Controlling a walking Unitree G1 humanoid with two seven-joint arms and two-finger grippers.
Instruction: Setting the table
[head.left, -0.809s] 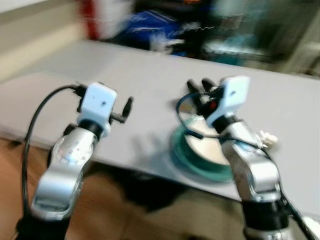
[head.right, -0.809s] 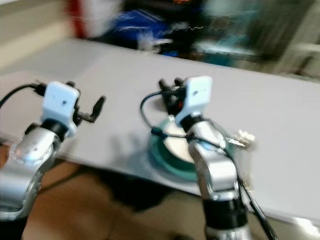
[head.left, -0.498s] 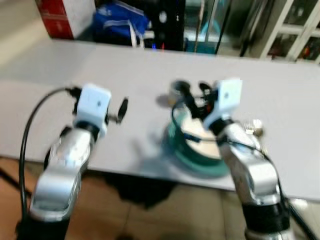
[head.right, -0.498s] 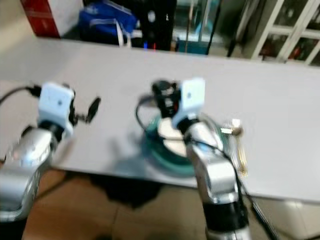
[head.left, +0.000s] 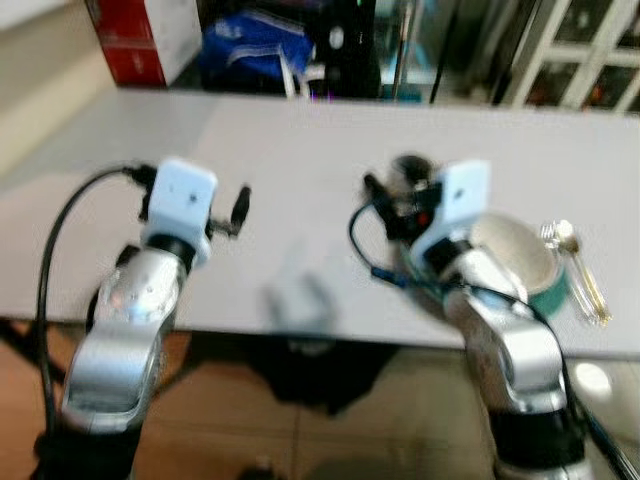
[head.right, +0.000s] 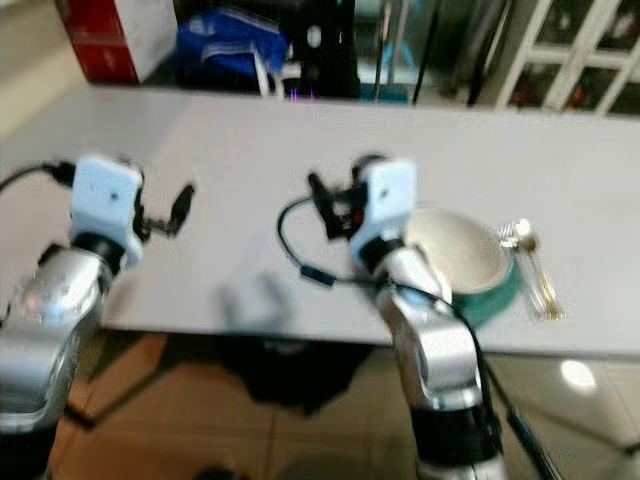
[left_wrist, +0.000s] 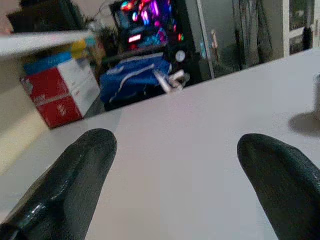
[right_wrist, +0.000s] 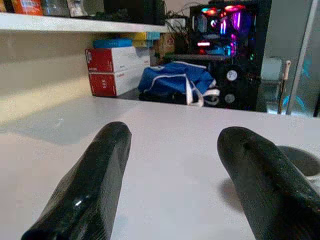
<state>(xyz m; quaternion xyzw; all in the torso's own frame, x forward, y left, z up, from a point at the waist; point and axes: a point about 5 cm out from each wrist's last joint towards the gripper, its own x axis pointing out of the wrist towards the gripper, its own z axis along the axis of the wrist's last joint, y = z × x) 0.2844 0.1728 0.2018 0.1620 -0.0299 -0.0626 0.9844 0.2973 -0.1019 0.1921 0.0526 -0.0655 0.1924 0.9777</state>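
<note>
A long pale grey table (head.right: 250, 150) stands half set, I judge: a white bowl on a teal-rimmed plate (head.right: 470, 262) near its front edge, gold cutlery (head.right: 535, 270) just beside. My left pincer (left_wrist: 175, 175) and right pincer (right_wrist: 170, 170) hover wide, holding nothing. Beyond sit a red-and-white box (right_wrist: 116, 70), a blue bag (right_wrist: 175, 82).

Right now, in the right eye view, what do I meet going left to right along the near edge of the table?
Left gripper → right gripper → bowl on its green plate → spoons.
</note>
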